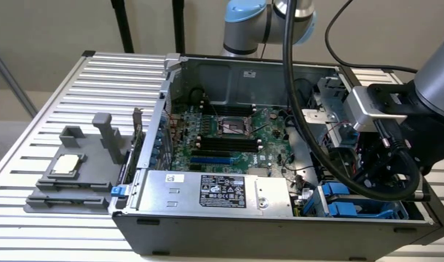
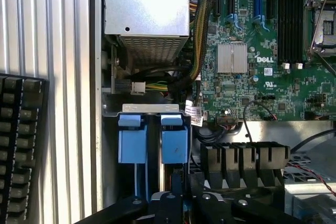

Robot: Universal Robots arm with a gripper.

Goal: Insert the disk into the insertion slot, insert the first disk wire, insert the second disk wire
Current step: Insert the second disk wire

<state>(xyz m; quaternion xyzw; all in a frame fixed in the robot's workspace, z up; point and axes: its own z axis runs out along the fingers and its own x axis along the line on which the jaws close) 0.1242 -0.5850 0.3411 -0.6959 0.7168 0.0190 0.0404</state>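
blue tabs of the insertion slot (image 2: 152,139) sit just beyond the closed end effector (image 2: 170,203), its tips cut off.

Joint caps: my arm (image 1: 265,24) is silver-grey tube with pale blue caps.
Cable: thick black hose (image 1: 331,164) loops down toward my fingers.
Wrist block: silver camera housing (image 1: 371,109), above black gripper (image 2: 176,203) body.

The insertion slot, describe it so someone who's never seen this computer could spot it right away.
Start at the open computer case on the slatted table. Along its front wall, pass the silver box with the black label toward the exterior view's right corner. The insertion slot sits there, the part with the largest bright blue plastic tabs.
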